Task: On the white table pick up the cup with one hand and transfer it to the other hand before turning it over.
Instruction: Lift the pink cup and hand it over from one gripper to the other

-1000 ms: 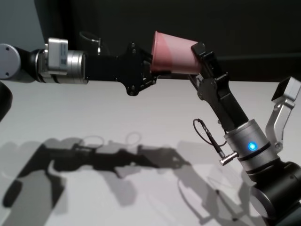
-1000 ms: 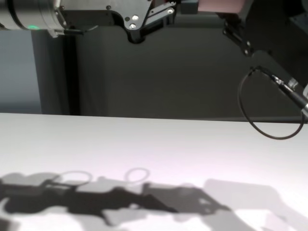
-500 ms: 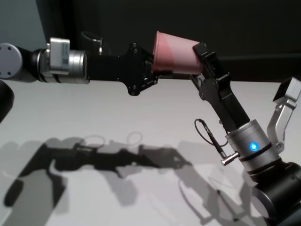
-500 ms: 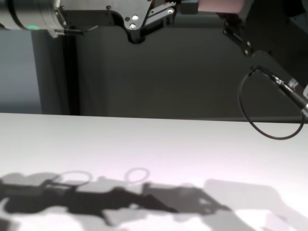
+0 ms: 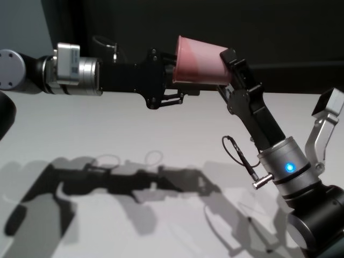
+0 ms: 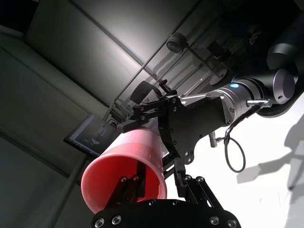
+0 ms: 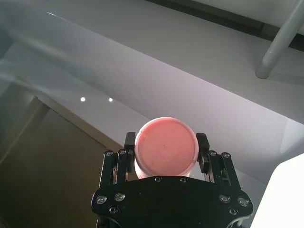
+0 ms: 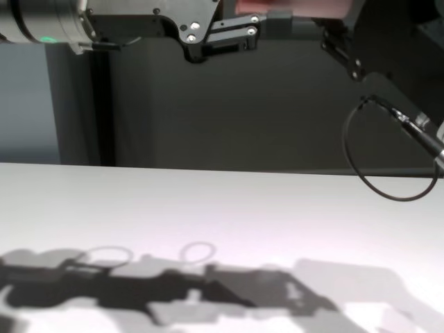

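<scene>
Behind our work hangs a dark wall, and below lies the white table point(image 5: 161, 123), bare but for the shadows of our arms. We hold the cup point(image 5: 198, 66) high in the air, on its side, mouth toward our left. Our right gripper point(image 7: 165, 153) is pinched on its narrow base end, one finger on each side. Our left gripper point(image 5: 180, 88) reaches in from the left at the cup's rim, with its fingers parted; one finger point(image 6: 135, 183) sits inside the mouth, and the lower one shows apart beneath the cup.
</scene>
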`<state>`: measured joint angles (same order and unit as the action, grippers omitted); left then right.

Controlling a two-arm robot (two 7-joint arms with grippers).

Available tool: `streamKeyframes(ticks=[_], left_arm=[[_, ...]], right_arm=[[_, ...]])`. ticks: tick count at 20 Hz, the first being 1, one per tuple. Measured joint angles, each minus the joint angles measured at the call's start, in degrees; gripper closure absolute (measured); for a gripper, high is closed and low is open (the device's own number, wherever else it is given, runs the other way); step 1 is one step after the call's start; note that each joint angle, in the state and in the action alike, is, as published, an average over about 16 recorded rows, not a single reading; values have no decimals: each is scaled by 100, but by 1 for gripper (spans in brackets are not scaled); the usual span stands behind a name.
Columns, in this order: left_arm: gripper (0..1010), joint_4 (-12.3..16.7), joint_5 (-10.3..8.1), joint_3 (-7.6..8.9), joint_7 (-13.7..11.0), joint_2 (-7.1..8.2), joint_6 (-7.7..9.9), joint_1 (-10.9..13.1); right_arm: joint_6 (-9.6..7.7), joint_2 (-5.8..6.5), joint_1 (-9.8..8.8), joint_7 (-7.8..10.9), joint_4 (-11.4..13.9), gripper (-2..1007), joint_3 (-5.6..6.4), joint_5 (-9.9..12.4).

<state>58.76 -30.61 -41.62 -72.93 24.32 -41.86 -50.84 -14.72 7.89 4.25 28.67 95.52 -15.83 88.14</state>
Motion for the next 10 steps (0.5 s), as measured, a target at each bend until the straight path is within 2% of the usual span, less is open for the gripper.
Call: streamKeyframes(ticks=[10], left_arm=[[288,0,0,0,0,0,0,0]], right_arm=[[-3,-1,0,0,0,268,0,0]])
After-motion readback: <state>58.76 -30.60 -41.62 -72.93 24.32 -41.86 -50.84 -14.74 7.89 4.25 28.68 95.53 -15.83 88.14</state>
